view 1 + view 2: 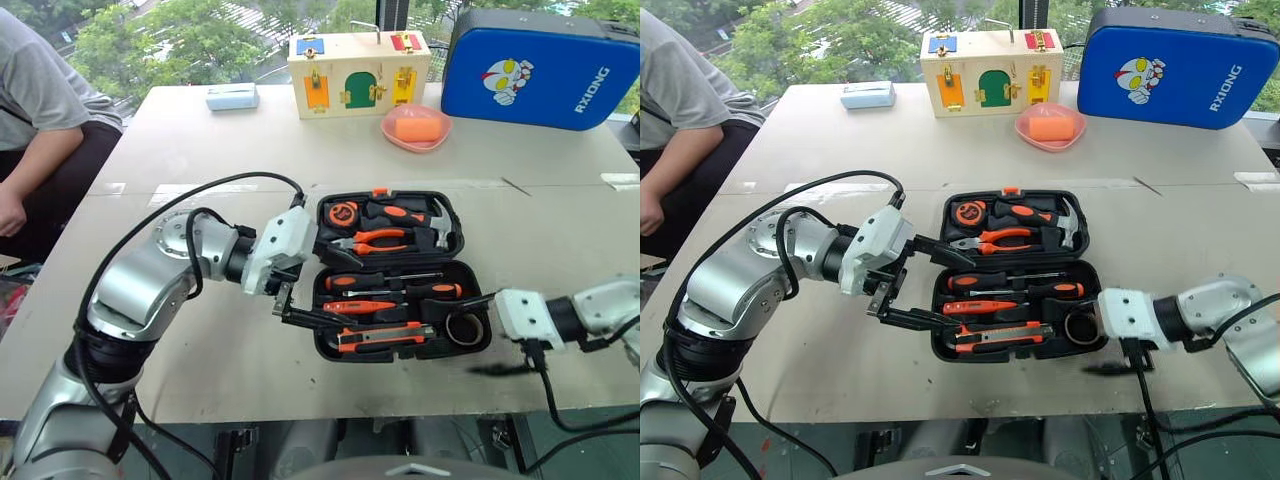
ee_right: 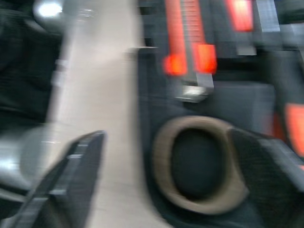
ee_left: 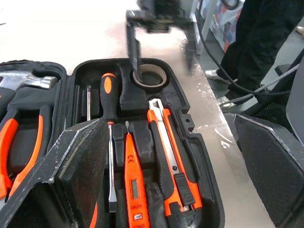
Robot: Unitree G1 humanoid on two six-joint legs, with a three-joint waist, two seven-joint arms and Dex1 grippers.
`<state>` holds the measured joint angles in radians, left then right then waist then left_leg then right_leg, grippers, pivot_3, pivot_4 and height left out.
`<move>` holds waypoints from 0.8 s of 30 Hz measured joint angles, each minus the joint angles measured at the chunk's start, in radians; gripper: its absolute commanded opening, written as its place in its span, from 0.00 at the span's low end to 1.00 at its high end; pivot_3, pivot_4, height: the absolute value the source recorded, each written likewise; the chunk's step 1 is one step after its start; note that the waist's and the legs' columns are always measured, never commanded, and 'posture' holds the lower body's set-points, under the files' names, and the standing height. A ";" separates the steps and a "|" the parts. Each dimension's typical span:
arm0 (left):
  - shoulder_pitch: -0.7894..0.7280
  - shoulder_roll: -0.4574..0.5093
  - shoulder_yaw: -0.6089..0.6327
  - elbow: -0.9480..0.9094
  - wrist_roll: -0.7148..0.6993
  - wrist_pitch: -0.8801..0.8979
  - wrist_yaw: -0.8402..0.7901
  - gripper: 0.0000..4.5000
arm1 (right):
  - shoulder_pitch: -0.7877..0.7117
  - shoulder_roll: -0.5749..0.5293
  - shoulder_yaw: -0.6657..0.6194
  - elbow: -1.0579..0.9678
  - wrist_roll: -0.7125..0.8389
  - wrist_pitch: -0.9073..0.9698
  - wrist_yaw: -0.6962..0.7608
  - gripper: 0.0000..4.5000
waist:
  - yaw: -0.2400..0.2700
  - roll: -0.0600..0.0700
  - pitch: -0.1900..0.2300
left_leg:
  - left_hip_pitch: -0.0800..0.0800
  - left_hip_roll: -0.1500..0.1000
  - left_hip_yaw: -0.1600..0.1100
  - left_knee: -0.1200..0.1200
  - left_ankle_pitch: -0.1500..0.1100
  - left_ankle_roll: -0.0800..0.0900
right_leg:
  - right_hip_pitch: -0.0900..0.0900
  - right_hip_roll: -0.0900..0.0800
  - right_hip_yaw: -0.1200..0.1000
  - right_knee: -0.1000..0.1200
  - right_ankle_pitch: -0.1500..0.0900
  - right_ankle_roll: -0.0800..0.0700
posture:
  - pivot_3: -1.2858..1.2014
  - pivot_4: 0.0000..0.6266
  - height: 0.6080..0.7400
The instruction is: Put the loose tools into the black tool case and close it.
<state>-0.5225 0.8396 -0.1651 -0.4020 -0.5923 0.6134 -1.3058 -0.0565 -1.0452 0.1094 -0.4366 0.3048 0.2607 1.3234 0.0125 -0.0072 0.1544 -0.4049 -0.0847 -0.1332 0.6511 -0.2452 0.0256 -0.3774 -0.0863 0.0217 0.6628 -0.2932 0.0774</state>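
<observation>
The black tool case (image 1: 400, 275) lies open on the table (image 1: 200, 150), lid flat toward the far side. The lid half holds the tape measure (image 1: 343, 213), hammer (image 1: 405, 213) and pliers (image 1: 372, 240). The near half holds two black-and-orange screwdrivers (image 1: 385, 281), the slim orange tester screwdriver (image 1: 358, 307), the utility knife (image 1: 385, 338) along the near wall, and the tape roll (image 1: 464, 328) in the right-hand corner recess.

The left gripper (image 1: 902, 282) is at the case's left edge with its fingers spread wide: one finger is toward the lid half, the other toward the near side of the table. It holds nothing.

The right gripper (image 1: 485, 335) is at the case's right end. Its jaws stand apart, one finger over the tape roll, the other outside the case wall above the table. The roll sits in its recess, not gripped.

Beyond the case stand a wooden latch box (image 1: 358, 72), a pink dish (image 1: 415, 128) and a blue case (image 1: 540, 68). A person (image 1: 40, 120) sits at the left.
</observation>
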 measured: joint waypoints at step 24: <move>0.406 0.006 0.163 0.103 0.156 -0.008 0.301 0.01 | -0.343 0.158 -0.008 0.649 -0.059 -0.143 -0.045 0.00 | -0.018 0.001 0.001 | 0.002 0.000 0.001 -0.002 0.000 0.000 | -0.001 -0.001 0.003 0.001 0.000 0.000 | 0.52 0.24 0.96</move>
<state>-0.1164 0.8456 -0.0026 -0.2988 -0.4364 0.6052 -1.0048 -0.3990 -0.8873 0.1009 0.2129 0.2456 0.1178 1.2783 -0.0055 -0.0066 0.1550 -0.4025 -0.0846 -0.1318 0.6486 -0.2452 0.0254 -0.3780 -0.0877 0.0243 0.6635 -0.2931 0.0771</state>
